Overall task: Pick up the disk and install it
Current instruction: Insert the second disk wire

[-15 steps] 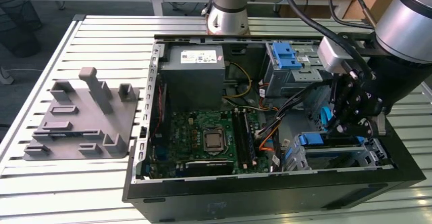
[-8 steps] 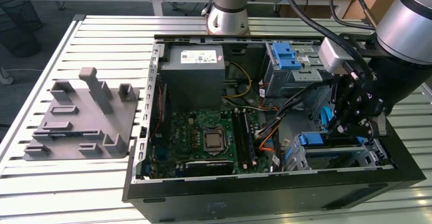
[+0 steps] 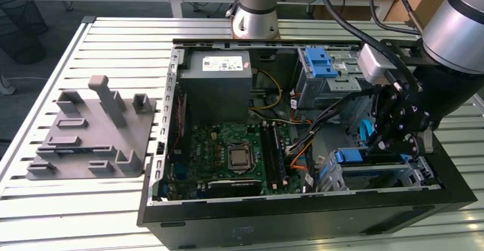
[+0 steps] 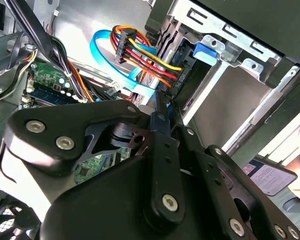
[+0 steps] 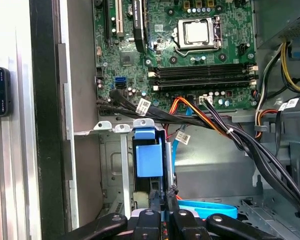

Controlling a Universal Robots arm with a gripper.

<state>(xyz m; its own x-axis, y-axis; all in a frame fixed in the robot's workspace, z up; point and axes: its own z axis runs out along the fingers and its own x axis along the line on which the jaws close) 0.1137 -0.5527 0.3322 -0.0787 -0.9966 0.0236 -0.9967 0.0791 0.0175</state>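
Observation:
The disk (image 3: 368, 170) lies in the metal drive cage (image 3: 412, 174) at the near right corner of the open computer case, in the exterior view's right. Its blue plastic rail end (image 5: 149, 159) faces me in the first wrist view, and a blue tab (image 4: 206, 52) marks it in the second wrist view. My gripper (image 3: 380, 144) reaches down into the case just above that cage. Its fingers (image 5: 158, 200) are closed on the disk's edge beside the plugged coloured cables (image 4: 145, 60). I see the disk's edge held between them.
The case (image 3: 302, 217) stands on a slatted metal table (image 3: 76, 205). Inside are a green motherboard (image 3: 230, 154), a grey power-supply box (image 3: 217, 72) and an upper cage with a blue latch (image 3: 321, 64). Black cable bundles (image 5: 270, 155) run close by. A grey fixture plate (image 3: 90, 132) lies at the exterior view's left.

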